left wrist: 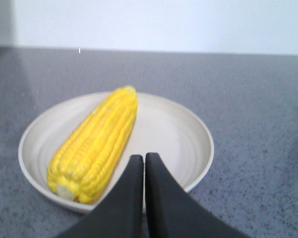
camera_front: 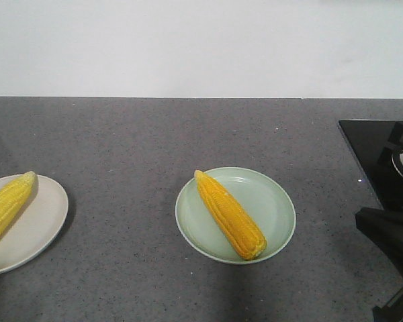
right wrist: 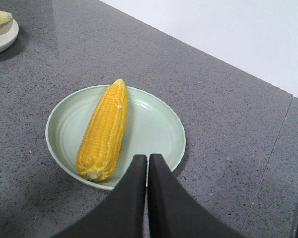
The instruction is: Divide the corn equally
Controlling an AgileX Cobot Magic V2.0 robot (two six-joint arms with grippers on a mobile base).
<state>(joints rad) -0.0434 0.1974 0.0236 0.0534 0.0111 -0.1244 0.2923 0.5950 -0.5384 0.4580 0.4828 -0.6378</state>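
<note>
Exterior front-facing view: one corn cob (camera_front: 230, 215) lies diagonally on a pale green plate (camera_front: 275, 201) at frame centre, and a second cob (camera_front: 7, 203) rests on a cream plate (camera_front: 37, 228) at lower left, both on the grey countertop (camera_front: 154, 134). Left gripper (left wrist: 144, 163) at bottom centre of its wrist view, jaws pressed together, empty, in front of the cream plate's near rim. Right gripper (right wrist: 147, 163) likewise closed and empty, over the countertop to the right of the green plate.
</note>
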